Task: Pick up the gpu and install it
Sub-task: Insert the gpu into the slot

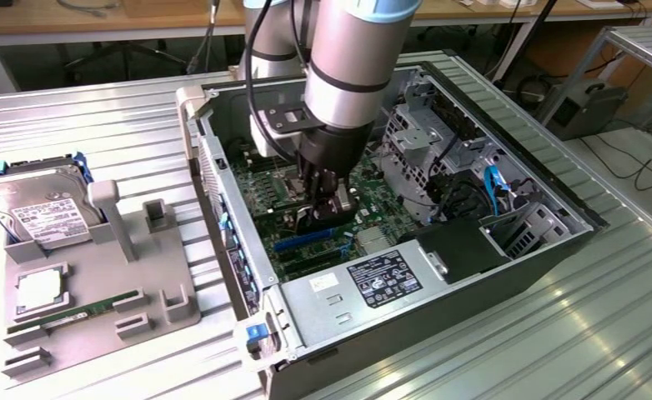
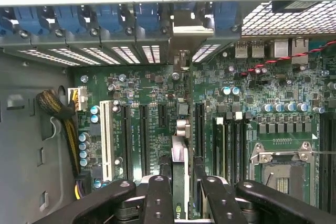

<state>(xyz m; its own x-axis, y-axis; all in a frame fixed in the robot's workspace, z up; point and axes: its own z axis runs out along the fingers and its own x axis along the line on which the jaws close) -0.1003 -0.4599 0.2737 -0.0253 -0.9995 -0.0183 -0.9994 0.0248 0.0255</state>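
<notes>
Since the gripper (image 2: 181, 195) has its jaws closed narrowly on the gpu (image 2: 179, 163), which stands on its edge between them just over the dark expansion slots (image 2: 199, 124) of the motherboard (image 2: 247, 85) inside the computer case (image 1: 482, 317), a small sideways error could bring the card's lower edge down beside its slot and not into it. A tilted card could jam or bend under pressure, and farther off the pale metal piece (image 2: 186, 27), which seems to be its bracket, could catch on the rear wall (image 2: 105, 56) under the blue clips (image 2: 147, 17) if it misses the opening.
</notes>
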